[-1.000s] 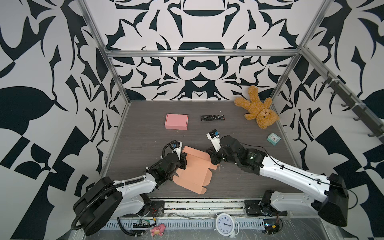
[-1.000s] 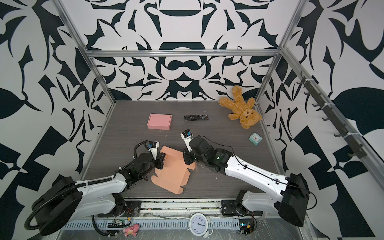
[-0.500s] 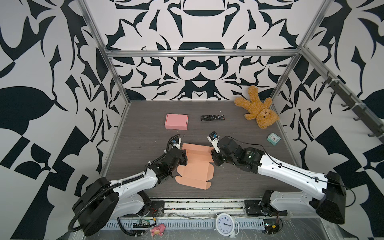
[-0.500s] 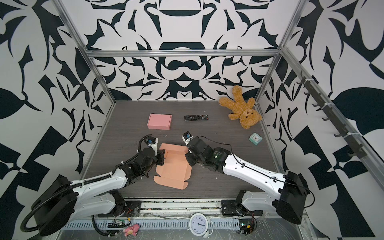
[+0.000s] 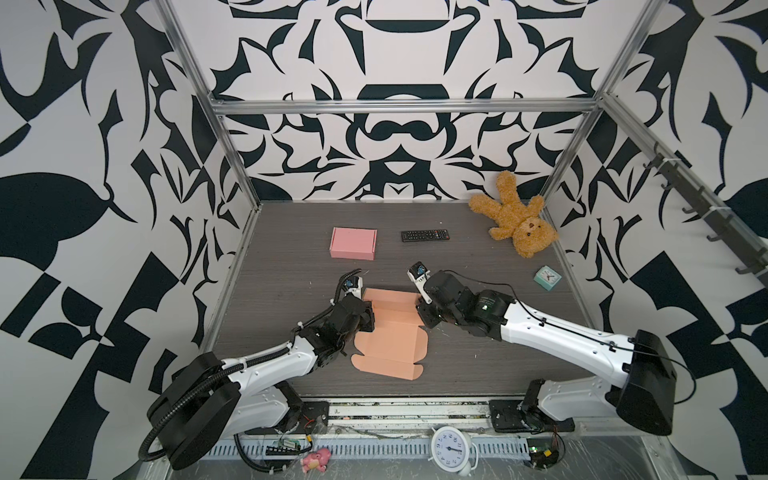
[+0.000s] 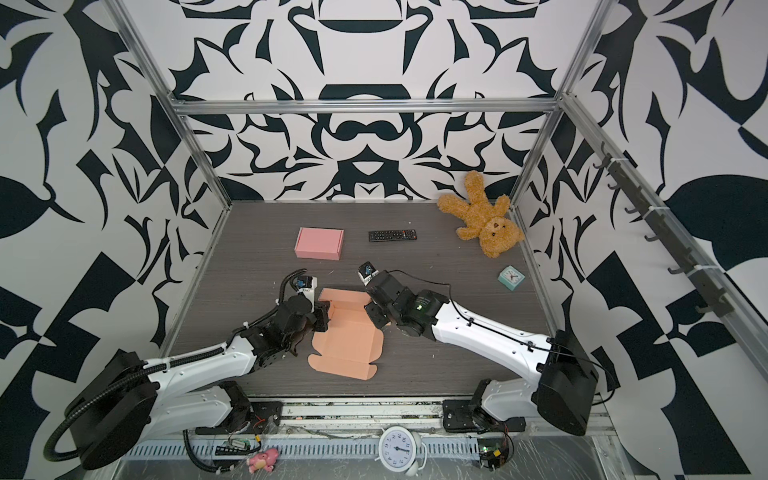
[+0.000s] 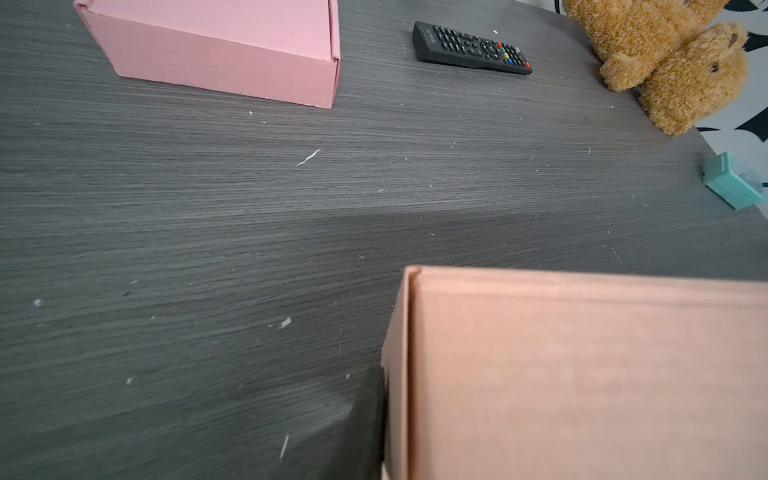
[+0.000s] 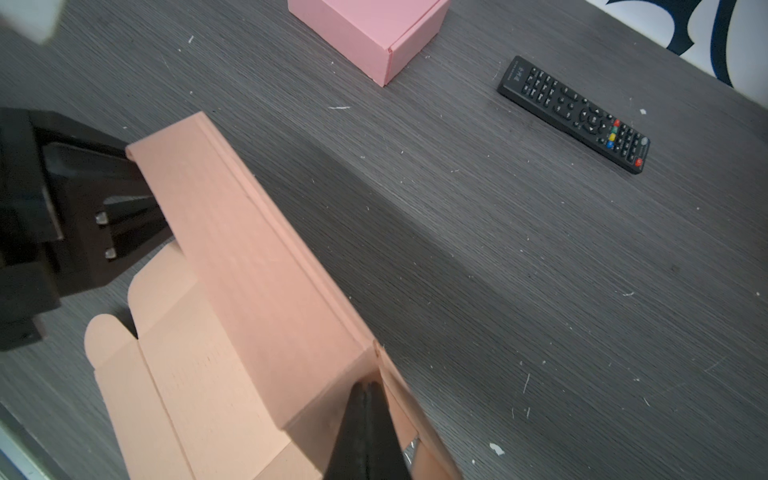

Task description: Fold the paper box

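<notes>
The paper box (image 5: pixel 390 336) (image 6: pixel 345 338) is salmon cardboard, lying half folded in the middle of the table, its far wall (image 8: pixel 232 232) standing up. My left gripper (image 5: pixel 368 318) (image 6: pixel 323 318) is shut on the box's left side wall. In the left wrist view one dark finger (image 7: pixel 368 419) presses the wall's outside, and the cardboard (image 7: pixel 582 374) hides the other. My right gripper (image 5: pixel 424 318) (image 6: pixel 374 318) is shut, holding nothing. Its tips (image 8: pixel 366 388) push into the box's far right inner corner.
A closed pink box (image 5: pixel 353 243) and a black remote (image 5: pixel 424 235) lie farther back. A teddy bear (image 5: pixel 515 220) sits in the far right corner, with a small teal clock (image 5: pixel 547 278) near the right wall. A white alarm clock (image 5: pixel 451 449) stands on the front rail.
The paper box has turned from skewed to square with the table, and its far wall has come up. Both grippers moved with it, slightly farther back.
</notes>
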